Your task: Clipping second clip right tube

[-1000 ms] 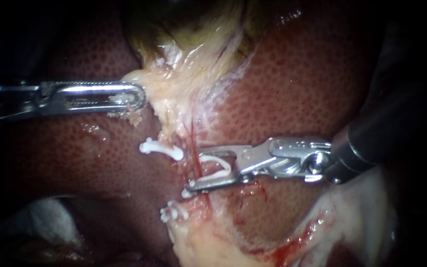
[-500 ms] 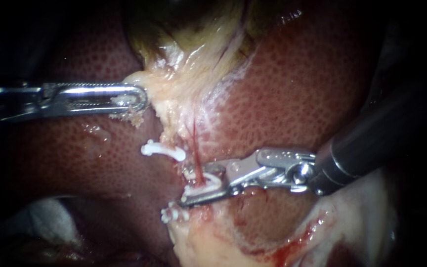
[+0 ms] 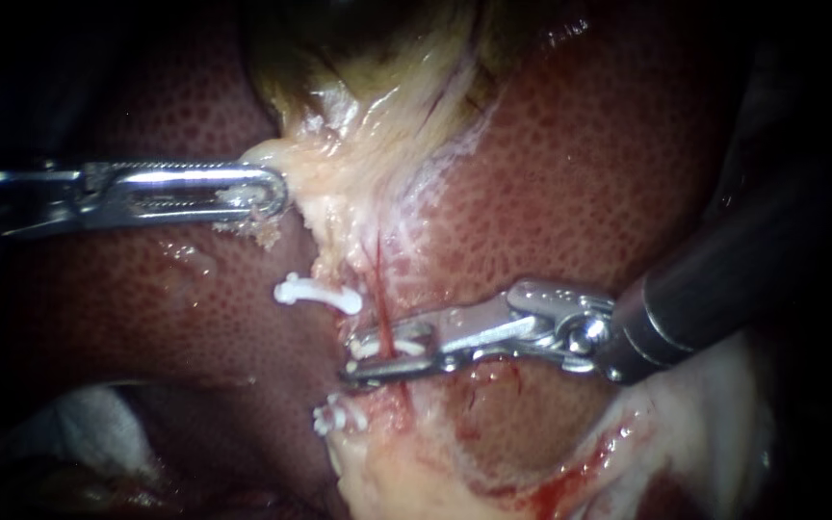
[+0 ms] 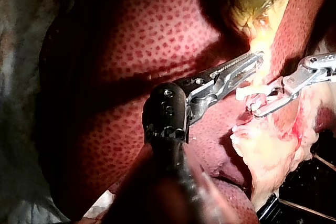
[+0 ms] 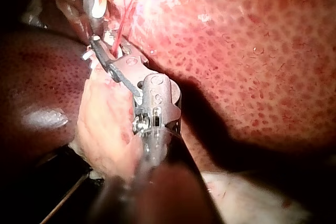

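Note:
A thin red tube (image 3: pixel 380 306) runs down from the pale tissue under the gallbladder (image 3: pixel 377 67). My right instrument (image 3: pixel 351 363) comes in from the right, its jaws pressed nearly flat on a white clip (image 3: pixel 399 347) that straddles this tube. One white clip (image 3: pixel 315 294) lies just above and to the left, another (image 3: pixel 337 416) just below. My left instrument (image 3: pixel 260 193) is shut on pale tissue (image 3: pixel 315 169) at the gallbladder's lower edge. In the left wrist view my left instrument (image 4: pixel 254 59) and right instrument (image 4: pixel 255 105) both show. The right wrist view has my right instrument (image 5: pixel 95 45) across the tube (image 5: pixel 125 9).
Dark red liver (image 3: pixel 580 173) surrounds the site on both sides. Pale fatty tissue (image 3: pixel 416 472) with some blood lies below the jaws. White gauze (image 3: pixel 89 414) shows at the lower left.
My right instrument slid left over the red tube, and its jaws closed, flattening the arched white clip. The left instrument held still.

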You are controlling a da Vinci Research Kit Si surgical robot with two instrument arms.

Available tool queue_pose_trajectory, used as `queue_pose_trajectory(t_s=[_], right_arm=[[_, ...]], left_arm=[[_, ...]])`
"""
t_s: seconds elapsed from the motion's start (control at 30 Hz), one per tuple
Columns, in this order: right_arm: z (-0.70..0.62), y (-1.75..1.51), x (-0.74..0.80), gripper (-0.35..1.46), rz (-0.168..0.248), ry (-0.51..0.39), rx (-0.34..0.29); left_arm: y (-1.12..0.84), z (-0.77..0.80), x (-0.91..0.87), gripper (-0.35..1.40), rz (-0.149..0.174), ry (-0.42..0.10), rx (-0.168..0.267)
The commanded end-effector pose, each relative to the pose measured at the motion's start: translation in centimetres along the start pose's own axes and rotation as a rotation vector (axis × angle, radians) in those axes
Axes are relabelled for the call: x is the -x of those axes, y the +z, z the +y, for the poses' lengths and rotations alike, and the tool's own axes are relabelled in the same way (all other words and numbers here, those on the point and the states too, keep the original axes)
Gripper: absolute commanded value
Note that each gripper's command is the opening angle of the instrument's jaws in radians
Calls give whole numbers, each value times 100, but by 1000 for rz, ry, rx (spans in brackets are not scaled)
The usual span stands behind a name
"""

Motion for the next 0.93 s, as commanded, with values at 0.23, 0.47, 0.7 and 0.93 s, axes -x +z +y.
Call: queue_pose_trajectory(t_s=[0.23, 0.47, 0.7, 0.93], right_arm=[[-1, -2, 1, -35, -24, 89, -32], [-3, -3, 2, -35, -35, 88, -27], [-3, -4, 3, -35, -39, 88, -27], [-4, -5, 4, -35, -41, 99, -24]], left_arm=[[1, 0, 0, -35, 0, 1, 0], [1, 0, 0, -35, 0, 1, 0], [1, 0, 0, -35, 1, 1, 0], [2, 0, 0, -35, 1, 1, 0]])
